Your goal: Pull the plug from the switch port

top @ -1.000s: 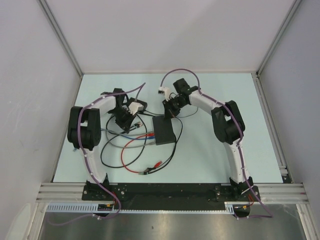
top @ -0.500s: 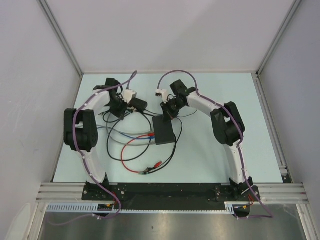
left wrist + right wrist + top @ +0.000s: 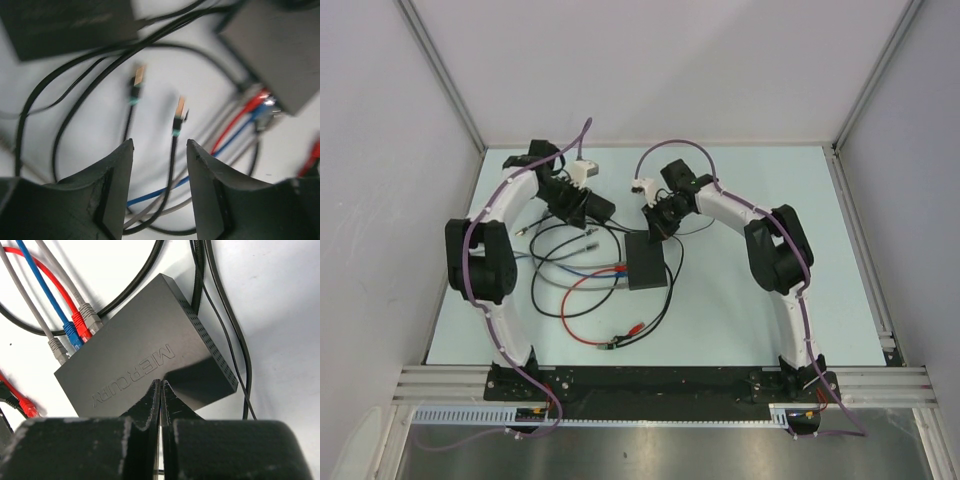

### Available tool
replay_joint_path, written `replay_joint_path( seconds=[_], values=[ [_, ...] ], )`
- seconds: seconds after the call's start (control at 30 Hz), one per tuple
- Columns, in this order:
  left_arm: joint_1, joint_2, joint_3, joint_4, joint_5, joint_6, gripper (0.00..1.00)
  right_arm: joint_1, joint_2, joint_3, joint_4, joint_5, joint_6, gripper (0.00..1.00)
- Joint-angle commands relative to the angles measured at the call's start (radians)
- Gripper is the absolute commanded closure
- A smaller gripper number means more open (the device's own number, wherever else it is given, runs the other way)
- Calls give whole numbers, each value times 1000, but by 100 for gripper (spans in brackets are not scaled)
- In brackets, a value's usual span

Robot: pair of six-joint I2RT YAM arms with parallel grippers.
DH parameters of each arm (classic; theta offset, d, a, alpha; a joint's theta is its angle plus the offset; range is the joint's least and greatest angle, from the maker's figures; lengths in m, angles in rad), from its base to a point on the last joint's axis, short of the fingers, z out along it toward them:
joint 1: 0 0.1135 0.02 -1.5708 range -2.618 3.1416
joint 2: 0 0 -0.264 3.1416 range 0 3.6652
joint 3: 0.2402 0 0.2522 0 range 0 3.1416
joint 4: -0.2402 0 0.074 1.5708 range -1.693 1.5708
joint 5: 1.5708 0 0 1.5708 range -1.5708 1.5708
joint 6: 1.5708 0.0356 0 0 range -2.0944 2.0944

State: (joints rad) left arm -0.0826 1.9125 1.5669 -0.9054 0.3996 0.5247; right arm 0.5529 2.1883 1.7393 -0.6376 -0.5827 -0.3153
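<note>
The switch bears the embossed brand name "MERCURY" on its top.

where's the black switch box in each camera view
Top external: the switch sits near the middle of the picture.
Left wrist: the switch is blurred, in the upper right corner.
Right wrist: the switch fills the centre.
Shared landmark: the red plug and blue plug side by side in its edge.
</note>
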Motion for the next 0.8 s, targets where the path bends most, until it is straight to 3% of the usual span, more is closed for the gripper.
replay_joint_path(
  seconds=[0.0, 0.13, 0.37, 0.77],
  values=[
    [-65, 31, 85, -164, 300, 20, 49, -8, -75, -4, 15, -12, -19, 99],
    [-108, 77, 39, -127, 393, -26, 52, -2, -67, 0, -11, -45, -45, 99],
    [-137, 120, -51, 12, 393, -130, 49, -4, -47, -15, -33, -63, -54, 100],
    [-152, 258, 14, -19, 459, -161, 47, 19, 2, -49, -24, -8, -76, 100]
  ],
)
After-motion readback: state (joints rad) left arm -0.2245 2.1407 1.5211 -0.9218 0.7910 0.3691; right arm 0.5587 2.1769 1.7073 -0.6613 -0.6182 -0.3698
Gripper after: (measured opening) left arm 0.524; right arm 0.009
